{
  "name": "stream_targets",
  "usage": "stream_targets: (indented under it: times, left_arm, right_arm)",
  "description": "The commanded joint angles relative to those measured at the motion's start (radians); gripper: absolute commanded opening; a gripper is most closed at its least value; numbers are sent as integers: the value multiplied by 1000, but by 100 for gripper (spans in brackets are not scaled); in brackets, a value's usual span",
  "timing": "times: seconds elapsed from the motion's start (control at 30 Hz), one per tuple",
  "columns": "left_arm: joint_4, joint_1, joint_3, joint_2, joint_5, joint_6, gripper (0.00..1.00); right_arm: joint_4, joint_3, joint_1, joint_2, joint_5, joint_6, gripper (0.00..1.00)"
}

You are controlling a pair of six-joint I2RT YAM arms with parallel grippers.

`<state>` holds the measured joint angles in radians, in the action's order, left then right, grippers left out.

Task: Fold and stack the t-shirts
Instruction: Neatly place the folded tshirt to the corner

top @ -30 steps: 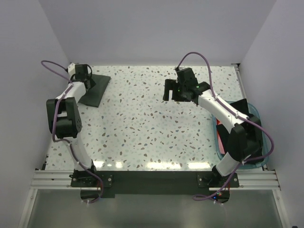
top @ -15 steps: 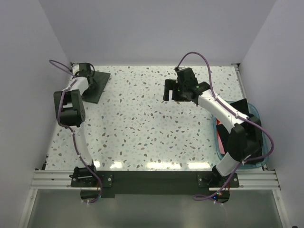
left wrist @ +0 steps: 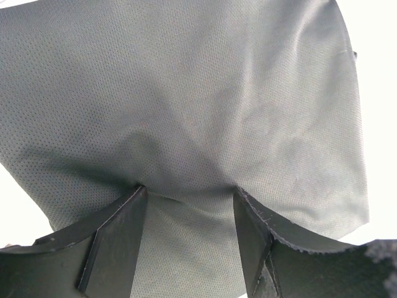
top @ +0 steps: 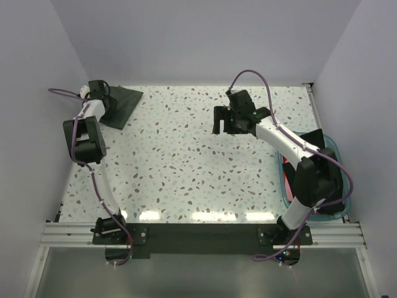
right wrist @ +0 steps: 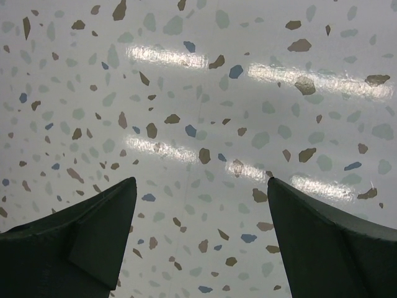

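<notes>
Care with the retreat matters most: the left gripper (left wrist: 188,191) rests part open on the folded dark grey-green t-shirt (top: 123,104) at the far-left corner of the table (top: 186,174), and should leave it flat and square when lifting away. The right gripper (right wrist: 201,181) hangs spread near the far edge.

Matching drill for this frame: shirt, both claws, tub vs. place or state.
1. dark grey-green t-shirt
2. left claw
3. right claw
4. teal tub

A. open over the speckled table
B. far-left table corner
C. right table edge, red-orange cloth inside
D. part open on the cloth

Pairs: 1-B, 2-D, 3-A, 4-C
</notes>
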<state>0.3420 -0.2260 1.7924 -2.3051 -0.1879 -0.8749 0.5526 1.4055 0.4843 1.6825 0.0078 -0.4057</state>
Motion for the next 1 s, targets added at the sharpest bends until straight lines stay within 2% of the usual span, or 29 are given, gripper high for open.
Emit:
stream_targets:
  times: [0.0,0.27,0.53,0.8,0.97]
  left_arm:
    - [-6,17,-40,-67,79,-61,62]
    - [-127,50,-267,45,99,-125,63]
    - [-118,76,-272,62,94,-85,67]
    - [-41,71,-249,147,18,14,76]
    - [-29,70,-246,196,24,105,80]
  right_arm:
    - [-19,35,4,13,-6,24,90]
    - [-25,29,4,14,-29,27,90]
    - [-33,13,4,-3,-43,25,90]
    - [-31,20,4,-12,-48,27,90]
    - [-19,27,4,-40,-34,34,90]
